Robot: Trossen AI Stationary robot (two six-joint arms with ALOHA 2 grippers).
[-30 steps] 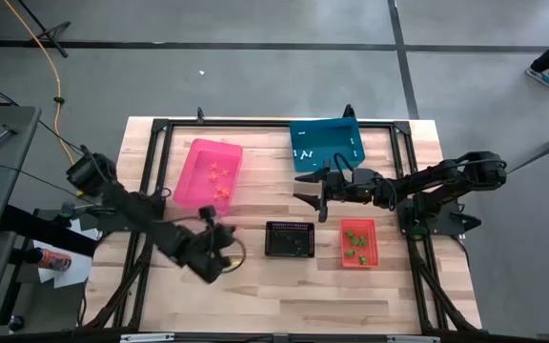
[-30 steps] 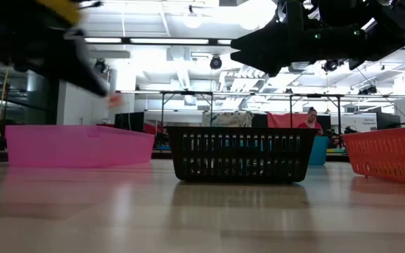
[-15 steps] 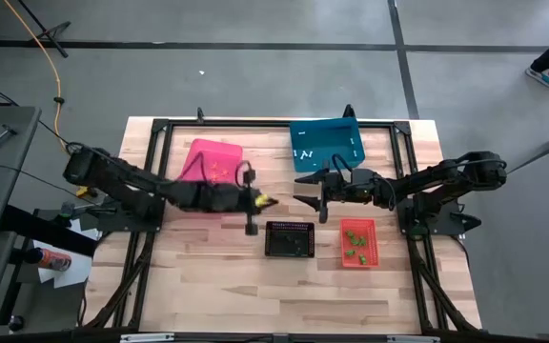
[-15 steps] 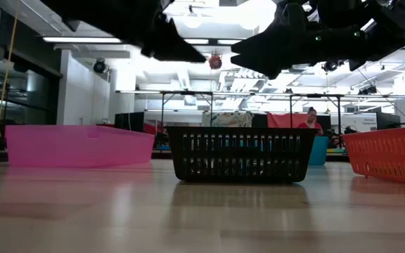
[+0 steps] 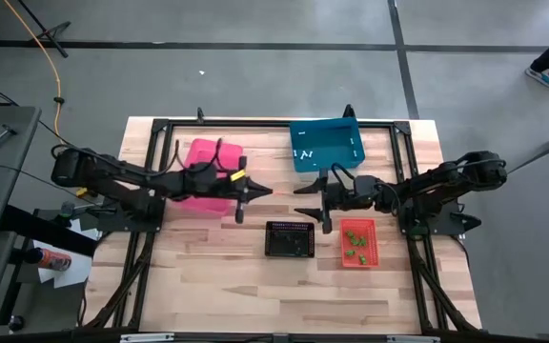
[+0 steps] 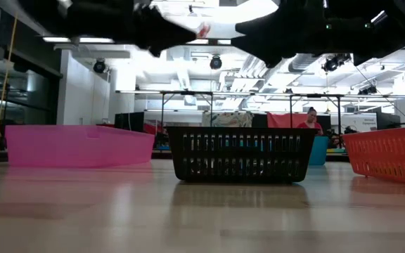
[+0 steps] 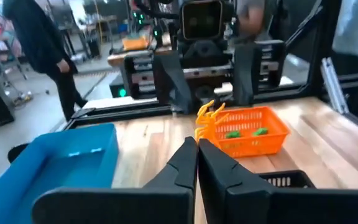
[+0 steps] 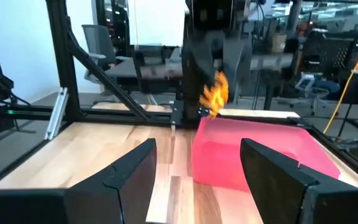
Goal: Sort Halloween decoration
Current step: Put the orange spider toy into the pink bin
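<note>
My left gripper (image 5: 258,191) is clamped on an orange trinket (image 7: 209,117), which sticks out at my fingertips above the table, just past the pink bin (image 5: 203,176). My right gripper (image 5: 303,201) faces it, spread wide and empty.

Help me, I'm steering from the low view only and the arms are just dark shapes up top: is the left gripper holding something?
Observer: Yes, the left gripper is shut on an orange trinket, pinched at its tips.
Operator: Where is it over the table?
Observer: Just past the pink bin's edge, pointing toward the right gripper.
Operator: Is the right one carrying anything?
Observer: No, it is open and empty, hanging between the blue bin and the black basket.
</note>
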